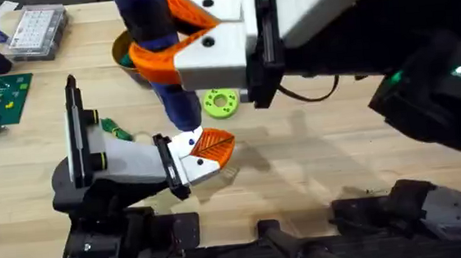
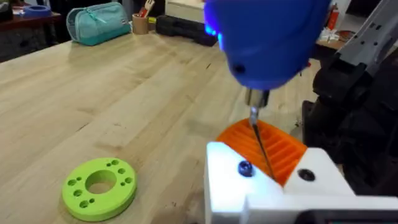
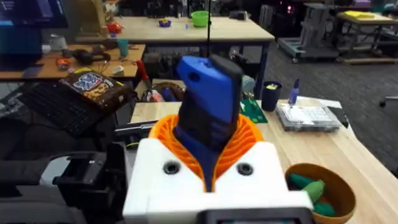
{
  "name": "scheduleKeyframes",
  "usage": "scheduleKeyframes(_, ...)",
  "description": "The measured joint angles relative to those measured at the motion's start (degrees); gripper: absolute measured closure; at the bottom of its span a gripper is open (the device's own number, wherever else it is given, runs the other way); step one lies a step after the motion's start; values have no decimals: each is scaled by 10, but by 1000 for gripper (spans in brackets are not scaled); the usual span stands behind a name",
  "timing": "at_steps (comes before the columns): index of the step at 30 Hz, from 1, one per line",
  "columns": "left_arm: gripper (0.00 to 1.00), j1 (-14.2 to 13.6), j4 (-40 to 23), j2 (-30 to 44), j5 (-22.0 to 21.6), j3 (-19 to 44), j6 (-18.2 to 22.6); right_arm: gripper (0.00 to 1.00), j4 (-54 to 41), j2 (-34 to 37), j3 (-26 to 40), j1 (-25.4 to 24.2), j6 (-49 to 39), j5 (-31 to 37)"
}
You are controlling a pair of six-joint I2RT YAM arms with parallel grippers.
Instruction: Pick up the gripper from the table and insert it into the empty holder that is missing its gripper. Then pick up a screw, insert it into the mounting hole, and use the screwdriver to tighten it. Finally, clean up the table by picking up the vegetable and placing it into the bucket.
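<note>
Pale wooden table point(image 1: 315, 151) carries the work, with a lime-green ring disc point(image 1: 220, 102) lying flat on it. High above the table, the right gripper point(image 1: 176, 47) is clamped on the screwdriver point(image 1: 156, 44), which stands upright, bit pointing down. The bit meets the left gripper point(image 1: 207, 151), low on the table near the disc; its jaws are together. Beyond the disc sits the bucket point(image 3: 323, 186), with the vegetable point(image 3: 305, 184) inside.
</note>
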Motion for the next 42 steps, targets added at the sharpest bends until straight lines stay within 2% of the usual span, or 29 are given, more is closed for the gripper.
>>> scheduleKeyframes(18, 987, 0, 0, 0, 0, 0, 0, 975, 36, 14, -14, 0, 19, -6)
scheduleKeyframes(42, 987, 0, 0, 0, 0, 0, 0, 975, 33, 30, -15, 0, 21, -6)
